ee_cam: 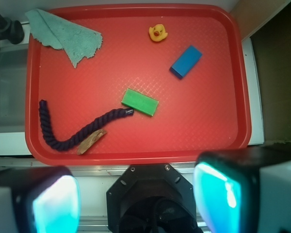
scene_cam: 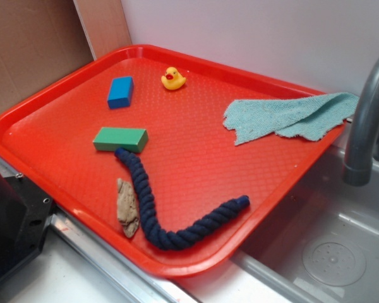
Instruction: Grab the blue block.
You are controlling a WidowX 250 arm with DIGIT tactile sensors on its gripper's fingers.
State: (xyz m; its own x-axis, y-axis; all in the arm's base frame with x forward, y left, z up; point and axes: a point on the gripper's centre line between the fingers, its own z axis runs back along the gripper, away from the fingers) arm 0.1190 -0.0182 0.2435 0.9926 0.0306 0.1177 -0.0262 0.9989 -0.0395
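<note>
My claw (ee_cam: 136, 196) hangs released and empty, its fingers (ee_cam: 223, 191) spread wide, above the near long edge of the red tray (ee_cam: 242, 87); from up here I can survey everything before committing. The blue block (ee_cam: 186, 61) lies flat toward the far edge of the tray, just beside the yellow duck (ee_cam: 157, 33) but apart from it, with bare tray all around, so I judge a clean straddle possible. The green block (ee_cam: 140, 102) sits mid-tray, touching the end of the navy rope (ee_cam: 72, 135), well clear of my target.
</note>
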